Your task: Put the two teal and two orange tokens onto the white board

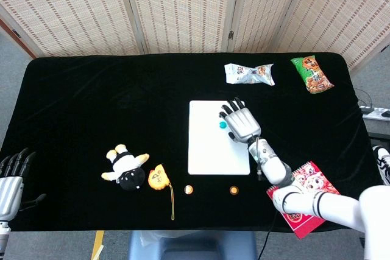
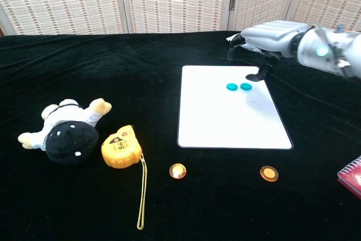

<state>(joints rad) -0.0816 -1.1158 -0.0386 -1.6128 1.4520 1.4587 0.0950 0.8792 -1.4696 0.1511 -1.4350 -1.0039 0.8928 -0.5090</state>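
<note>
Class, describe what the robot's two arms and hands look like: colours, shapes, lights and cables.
The right hand is silver-grey metal with dark fingertips, on a rounded white and grey arm. A small teal light glows at its wrist, and a thin dark cable runs along the forearm. The left hand is grey with black fingers.
</note>
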